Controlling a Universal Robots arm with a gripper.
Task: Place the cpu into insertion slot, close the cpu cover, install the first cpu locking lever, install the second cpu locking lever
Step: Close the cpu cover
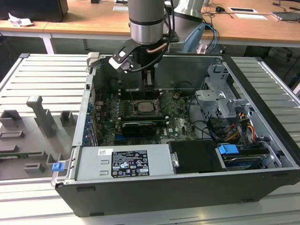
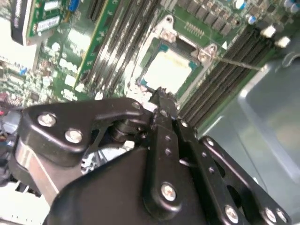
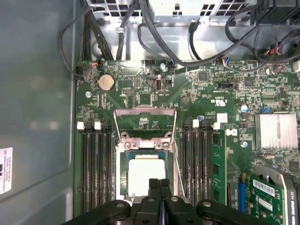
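The cpu [image 3: 144,176] lies flat in the insertion slot [image 3: 123,161] on the green motherboard, its pale metal top up; the second wrist view shows the cpu [image 2: 169,70] and the slot [image 2: 152,49] as well. The cpu cover [image 3: 145,112] is swung open, away from the socket, with the board visible through its cut-out. A thin locking lever [image 3: 177,154] runs along one side of the socket. My gripper [image 3: 159,185] hangs just over the chip's near edge, shut with nothing between its fingers. In the exterior view the gripper [image 1: 149,80] is above the cpu [image 1: 143,107].
Rows of memory slots [image 3: 96,168] flank the socket. A black ribbed card [image 1: 138,126] lies in front of it, then the grey power supply [image 1: 122,161]. A drive cage [image 1: 220,101] and cables fill the case on the exterior view's right. Grey fixtures [image 1: 40,117] stand outside.
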